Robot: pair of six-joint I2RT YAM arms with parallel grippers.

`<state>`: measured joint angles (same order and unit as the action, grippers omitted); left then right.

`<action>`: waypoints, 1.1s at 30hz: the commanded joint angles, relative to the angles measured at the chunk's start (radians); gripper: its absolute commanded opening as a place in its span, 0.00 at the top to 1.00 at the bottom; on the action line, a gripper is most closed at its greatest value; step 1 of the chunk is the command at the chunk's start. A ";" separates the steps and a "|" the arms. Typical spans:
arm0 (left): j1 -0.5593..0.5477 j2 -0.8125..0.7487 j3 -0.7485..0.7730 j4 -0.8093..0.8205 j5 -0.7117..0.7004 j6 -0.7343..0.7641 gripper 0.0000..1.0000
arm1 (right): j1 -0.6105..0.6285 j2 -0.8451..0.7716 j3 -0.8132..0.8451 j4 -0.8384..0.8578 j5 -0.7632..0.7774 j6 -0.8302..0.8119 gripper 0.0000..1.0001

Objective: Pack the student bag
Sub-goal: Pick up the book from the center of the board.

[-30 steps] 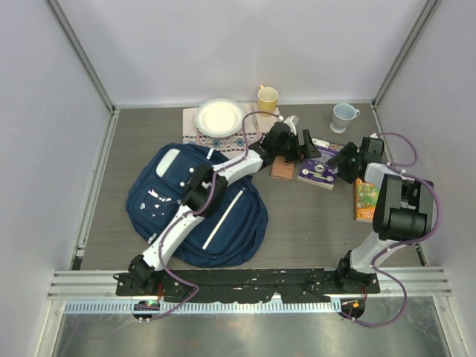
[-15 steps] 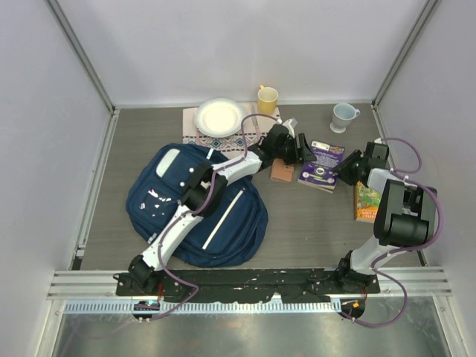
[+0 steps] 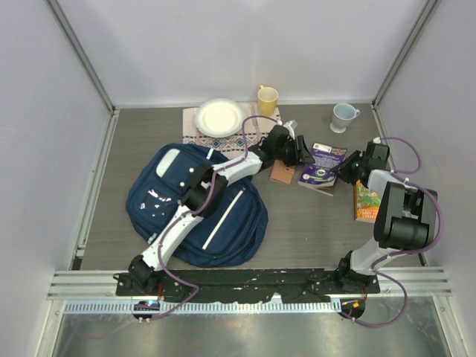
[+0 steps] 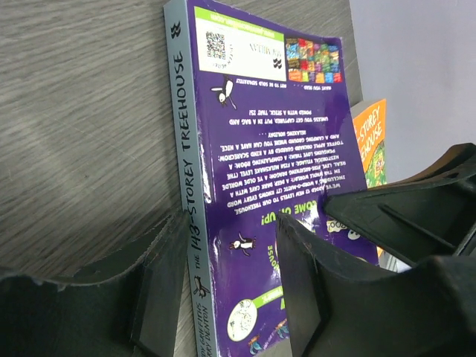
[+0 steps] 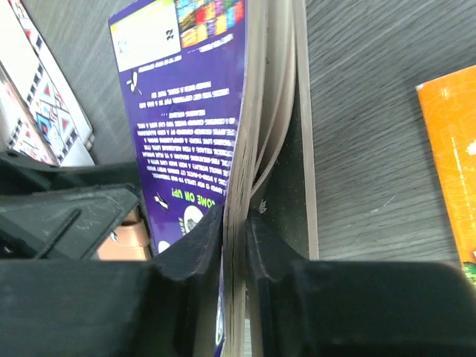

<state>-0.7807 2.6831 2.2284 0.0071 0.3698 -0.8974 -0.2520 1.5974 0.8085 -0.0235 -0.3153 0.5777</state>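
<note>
Student bag [image 3: 238, 230] lies flat, left of centre on the surface [image 4: 82, 111], partly under the left arm. Purple book [image 4: 275, 126] toward the far right; spine reads "THE 143-STOREY TREEHOUSE", upside-down blurb barely legible. Orange book [image 4: 372, 141] beside it, title cut off at "-STOREY". Left gripper [image 4: 232, 219] spread astride the spine. Right gripper [image 5: 234, 216] pinching purple book's page edge.

I count two books, a purple book [image 3: 321, 165] and an orange book [image 3: 366, 201], and two mugs, a yellow mug [image 3: 267, 98] and a pale mug [image 3: 343, 116]. There is one white plate [image 3: 219, 117], one patterned mat [image 3: 217, 142], one small flat brown piece [image 3: 281, 172] and one navy backpack [image 3: 238, 223]. Two robot arms stand there as well, the left arm [image 3: 169, 236] and the right arm [image 3: 401, 212].
</note>
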 commanded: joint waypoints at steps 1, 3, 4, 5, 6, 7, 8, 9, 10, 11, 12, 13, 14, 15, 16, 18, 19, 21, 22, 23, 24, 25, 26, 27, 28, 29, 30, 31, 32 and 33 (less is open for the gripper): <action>-0.063 -0.040 0.002 0.017 0.124 -0.047 0.48 | 0.023 0.006 0.024 -0.042 -0.050 -0.027 0.88; -0.061 -0.045 -0.001 0.019 0.127 -0.048 0.48 | 0.023 -0.007 0.040 -0.068 -0.018 -0.039 0.99; -0.061 -0.049 -0.003 0.019 0.127 -0.046 0.47 | 0.023 -0.039 0.044 -0.082 0.022 -0.048 0.99; -0.061 -0.055 -0.006 0.018 0.126 -0.043 0.45 | 0.022 -0.051 0.047 -0.098 0.037 -0.053 0.99; -0.060 -0.072 -0.007 0.011 0.126 -0.040 0.38 | 0.022 -0.068 0.052 -0.108 0.054 -0.056 0.99; -0.061 -0.086 -0.012 0.010 0.120 -0.037 0.34 | 0.022 -0.085 0.058 -0.122 0.080 -0.064 0.99; -0.058 -0.101 -0.030 0.010 0.106 -0.023 0.30 | 0.023 -0.118 0.075 -0.147 0.082 -0.070 0.99; -0.058 -0.141 -0.044 0.010 0.098 -0.015 0.22 | 0.023 -0.140 0.083 -0.160 0.085 -0.070 0.99; -0.057 -0.163 -0.056 0.010 0.087 -0.003 0.19 | 0.022 -0.160 0.087 -0.170 0.073 -0.067 0.99; -0.055 -0.193 -0.087 0.008 0.063 0.017 0.14 | 0.022 -0.206 0.095 -0.171 0.055 -0.059 0.99; -0.051 -0.219 -0.104 0.010 0.054 0.026 0.12 | 0.023 -0.229 0.098 -0.171 0.038 -0.053 0.99; -0.048 -0.283 -0.127 0.017 0.049 0.031 0.09 | 0.023 -0.250 0.098 -0.168 0.024 -0.042 0.99; -0.036 -0.316 -0.191 0.031 0.046 0.031 0.04 | 0.023 -0.278 0.106 -0.171 -0.010 -0.032 0.99; -0.028 -0.351 -0.234 0.083 0.049 0.019 0.02 | 0.023 -0.327 0.106 -0.173 -0.021 -0.027 0.99; -0.020 -0.438 -0.283 0.112 0.046 0.014 0.00 | 0.022 -0.355 0.107 -0.185 -0.037 -0.021 0.99; 0.003 -0.533 -0.435 0.183 0.028 0.015 0.00 | 0.022 -0.423 0.107 -0.202 -0.093 -0.013 0.99; 0.008 -0.578 -0.482 0.198 0.017 0.023 0.00 | 0.022 -0.447 0.104 -0.217 -0.108 -0.007 0.99; 0.024 -0.696 -0.590 0.221 0.006 0.034 0.00 | 0.023 -0.523 0.075 -0.217 -0.167 0.004 0.99; 0.029 -0.733 -0.622 0.231 0.009 0.037 0.00 | 0.023 -0.548 0.063 -0.207 -0.189 0.005 0.99; 0.034 -0.802 -0.683 0.243 0.008 0.043 0.00 | 0.023 -0.574 0.040 -0.198 -0.223 0.007 0.99; 0.034 -0.833 -0.716 0.246 0.006 0.052 0.00 | 0.023 -0.596 0.032 -0.193 -0.298 0.010 0.99; 0.037 -0.865 -0.743 0.246 0.000 0.064 0.00 | 0.023 -0.632 0.021 -0.172 -0.348 0.020 0.99; 0.040 -0.915 -0.801 0.254 0.000 0.069 0.00 | 0.023 -0.651 -0.003 -0.159 -0.387 0.036 0.99; 0.040 -0.945 -0.832 0.264 0.000 0.072 0.00 | 0.023 -0.663 -0.018 -0.147 -0.468 0.057 0.99; 0.041 -0.974 -0.907 0.284 0.000 0.065 0.00 | 0.025 -0.703 -0.040 -0.060 -0.507 0.126 0.99; 0.049 -1.002 -0.956 0.357 -0.005 0.057 0.00 | 0.026 -0.723 -0.089 -0.012 -0.533 0.170 0.99; 0.052 -1.070 -1.004 0.396 -0.011 0.045 0.00 | 0.025 -0.746 -0.106 0.017 -0.554 0.201 0.99; 0.060 -1.098 -1.086 0.428 -0.018 0.028 0.00 | 0.028 -0.763 -0.120 0.083 -0.594 0.250 0.99; 0.073 -1.129 -1.122 0.476 -0.022 0.003 0.01 | 0.030 -0.790 -0.143 0.115 -0.625 0.273 0.99; 0.080 -1.170 -1.147 0.490 -0.014 -0.004 0.00 | 0.031 -0.800 -0.147 0.140 -0.648 0.298 0.99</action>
<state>-0.7227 1.6104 1.2121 0.3431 0.3660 -0.8635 -0.2287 0.8650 0.6903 -0.1287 -0.7547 0.7078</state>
